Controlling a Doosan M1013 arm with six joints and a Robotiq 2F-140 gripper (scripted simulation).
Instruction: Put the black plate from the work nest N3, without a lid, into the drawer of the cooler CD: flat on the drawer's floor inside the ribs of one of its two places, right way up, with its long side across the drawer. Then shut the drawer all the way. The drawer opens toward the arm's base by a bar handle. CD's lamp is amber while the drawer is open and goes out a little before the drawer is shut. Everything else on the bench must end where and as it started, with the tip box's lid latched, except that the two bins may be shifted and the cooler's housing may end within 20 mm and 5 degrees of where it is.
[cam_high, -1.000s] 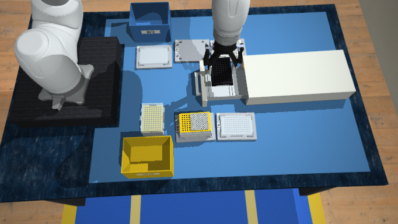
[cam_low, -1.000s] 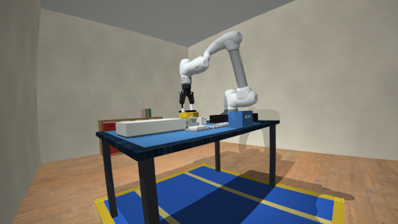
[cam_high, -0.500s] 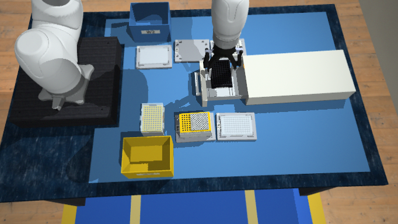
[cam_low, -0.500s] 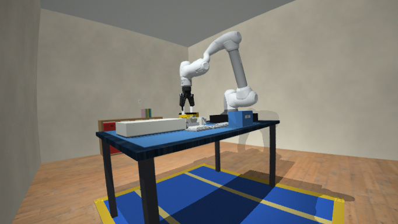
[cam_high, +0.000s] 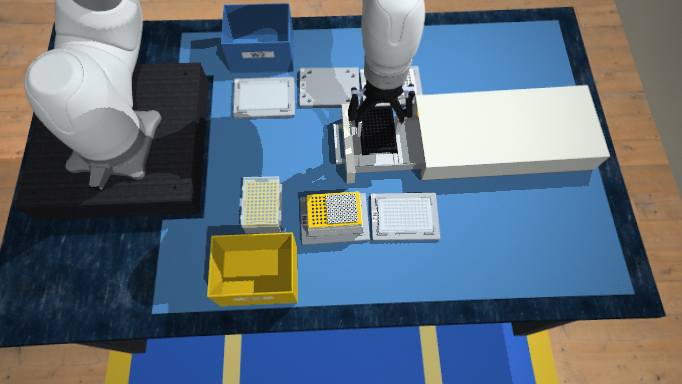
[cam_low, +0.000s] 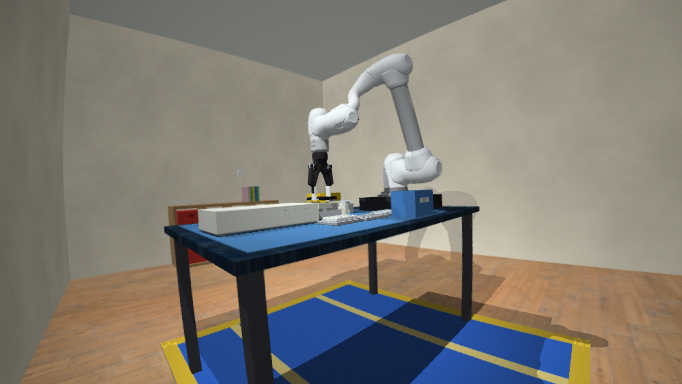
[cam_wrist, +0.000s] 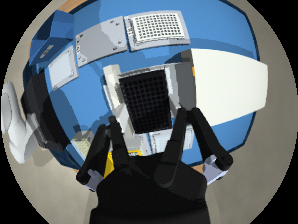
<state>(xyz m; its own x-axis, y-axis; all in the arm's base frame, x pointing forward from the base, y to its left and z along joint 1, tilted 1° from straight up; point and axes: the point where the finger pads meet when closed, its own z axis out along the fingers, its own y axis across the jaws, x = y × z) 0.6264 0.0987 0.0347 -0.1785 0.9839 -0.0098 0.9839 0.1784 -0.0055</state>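
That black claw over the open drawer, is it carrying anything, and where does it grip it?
Yes. The gripper is shut on the black plate, with a finger on each of two opposite side edges.

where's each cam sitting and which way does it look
Top: above the bench, looking down; shows the arm's base and the tool shut on the black plate over the open drawer.
Exterior: out in the room, level with the table, facing the whole arm.
Wrist: on the arm's end, looking down past the fingers.
Top and wrist both show the plate, drawer and white cooler.
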